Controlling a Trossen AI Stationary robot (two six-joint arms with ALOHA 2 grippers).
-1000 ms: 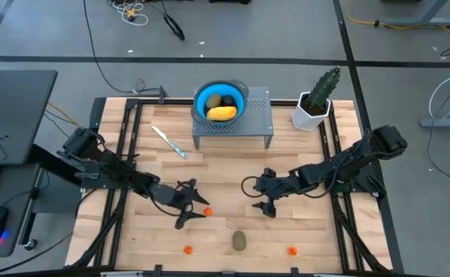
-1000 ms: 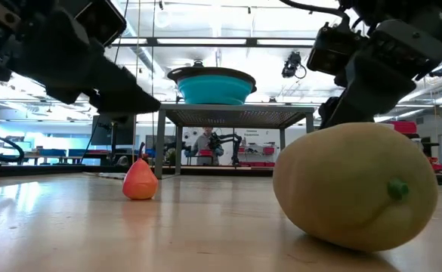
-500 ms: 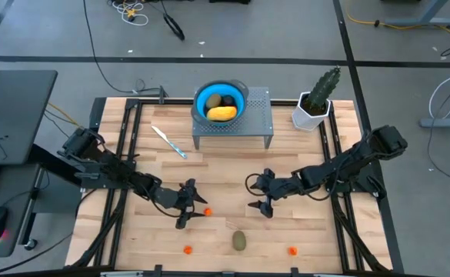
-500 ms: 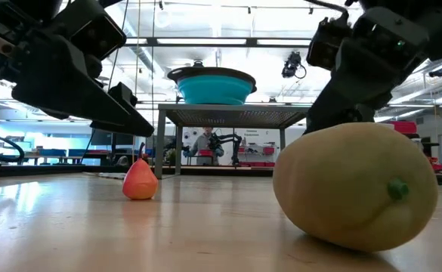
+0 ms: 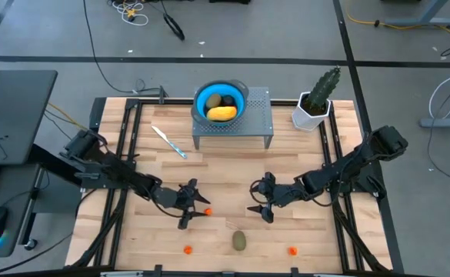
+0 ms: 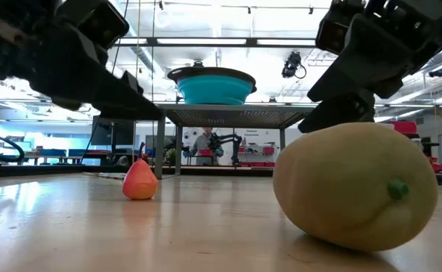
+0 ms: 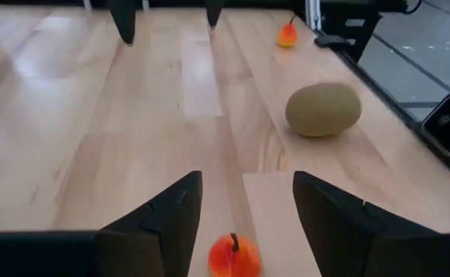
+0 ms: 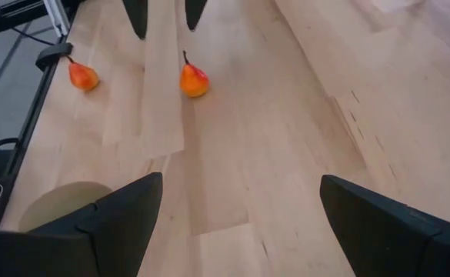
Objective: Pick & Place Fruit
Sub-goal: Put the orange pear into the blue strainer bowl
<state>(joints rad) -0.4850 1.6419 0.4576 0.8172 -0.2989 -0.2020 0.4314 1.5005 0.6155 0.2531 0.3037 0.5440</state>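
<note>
My left gripper [image 5: 193,205] is open near the table's middle, and its fingers stand on either side of a tiny orange-red fruit [image 7: 234,256] without touching it; the same fruit [image 5: 207,211] lies on the wood. My right gripper [image 5: 254,198] is open and empty, facing the left one. An olive-brown oval [image 5: 240,241] rests near the table's near edge, between two more orange-red balls [image 5: 187,249] [image 5: 291,250]. The blue bowl [image 5: 240,96] holds the yellow-orange oblong [image 5: 222,113], an olive oval and the dark purple ball.
The bowl sits on a grey perforated stand [image 5: 259,115] at the table's far side. A green cactus in a white pot [image 5: 317,100] stands right of it. A white-and-blue stick tool [image 5: 168,142] lies left of the stand. Bare wood stretches between the grippers.
My left gripper has barely moved, still beside the orange-red fruit, and is slowly closing. My right gripper has shifted slightly toward the near edge. No fruit has moved.
</note>
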